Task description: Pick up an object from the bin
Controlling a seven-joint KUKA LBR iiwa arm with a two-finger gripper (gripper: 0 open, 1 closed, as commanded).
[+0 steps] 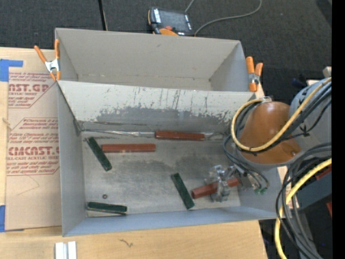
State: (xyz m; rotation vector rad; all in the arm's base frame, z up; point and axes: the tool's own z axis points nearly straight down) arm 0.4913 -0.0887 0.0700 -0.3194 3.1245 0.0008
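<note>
The hand (220,186) is down in the near right corner of the grey metal bin (70,161), and we see it clenched on a short red-brown flat stick (204,191) lying on the floor there, its ends poking out either side. A dark green flat stick (183,190) lies just beside it, to the left. Well apart, we spot a long red-brown stick (180,136) along the back wall.

Green sticks (182,190), red-brown stick (128,148)
</note>
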